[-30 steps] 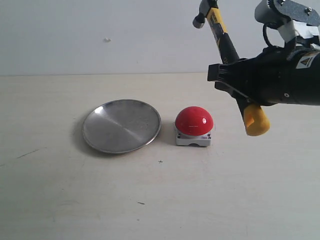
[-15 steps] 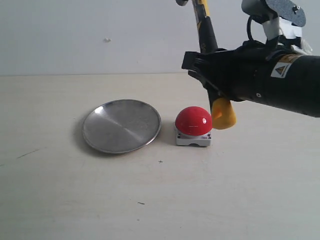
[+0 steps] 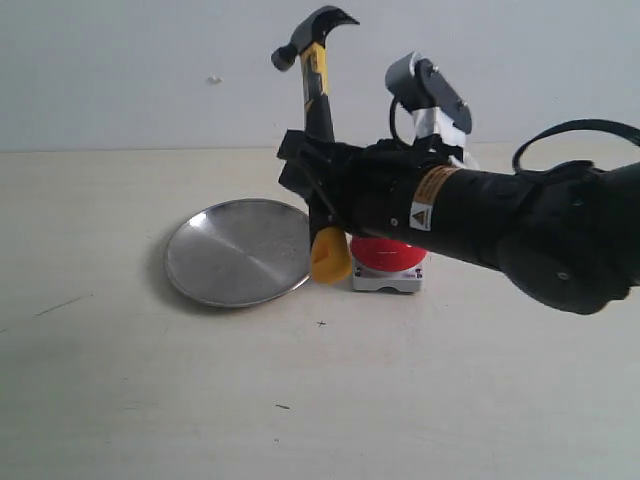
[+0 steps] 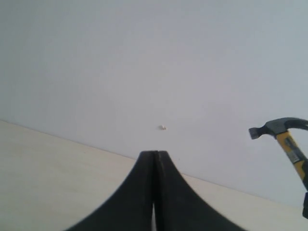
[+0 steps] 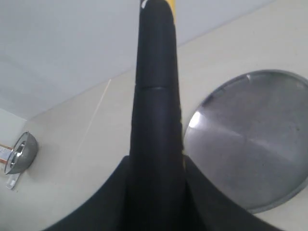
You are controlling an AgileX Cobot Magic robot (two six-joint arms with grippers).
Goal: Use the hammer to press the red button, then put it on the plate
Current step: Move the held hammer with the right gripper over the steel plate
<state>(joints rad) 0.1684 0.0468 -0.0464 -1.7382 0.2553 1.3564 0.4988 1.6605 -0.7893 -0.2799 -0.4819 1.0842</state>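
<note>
My right gripper (image 3: pixel 315 185) is shut on the black handle of the hammer (image 3: pixel 318 110), which stands nearly upright with its dark head up and its yellow end cap just above the right rim of the plate (image 3: pixel 235 250). The right arm reaches across and covers most of the red button (image 3: pixel 385 255); only its lower red edge and grey-white base show. In the right wrist view the hammer handle (image 5: pixel 156 96) fills the middle, with the plate (image 5: pixel 250 149) beside it. My left gripper (image 4: pixel 154 159) is shut on nothing, and the hammer head (image 4: pixel 281 127) shows far off in that view.
A pale table (image 3: pixel 320 400) runs to a plain white wall behind. A small metal dome-shaped object (image 5: pixel 19 151) shows at the edge of the right wrist view.
The right arm has swung left across the scene with the hammer, from right of the button to in front of it; the hammer's end cap now hangs by the plate's rim.
</note>
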